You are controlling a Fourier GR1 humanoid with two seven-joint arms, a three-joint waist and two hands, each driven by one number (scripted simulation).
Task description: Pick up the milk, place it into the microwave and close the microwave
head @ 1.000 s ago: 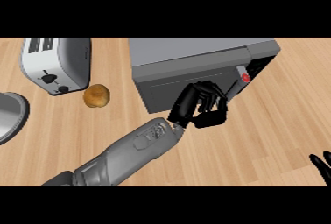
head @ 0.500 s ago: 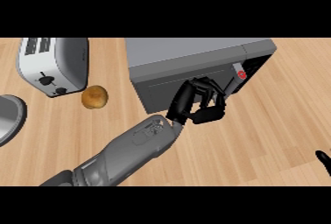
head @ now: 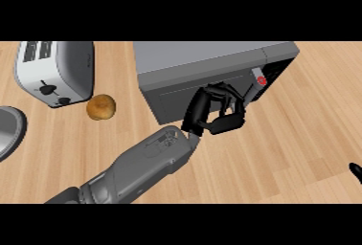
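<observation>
**Desk:** Where's the milk?

**Operator:** I can't see it anywhere; I judge it's inside the microwave (head: 212,72). My left hand (head: 216,112), fingers curled and holding nothing, rests at the door (head: 194,98), which looks nearly closed. Right hand (head: 356,171) barely shows at the bench (head: 297,139) edge.

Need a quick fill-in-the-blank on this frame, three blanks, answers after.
1. The left robot hand is at the front of the ____.
2. The toaster stands at the view's ____ side.
3. The small brown round item lies between the toaster and the ____.

Answers: microwave; left; microwave
</observation>
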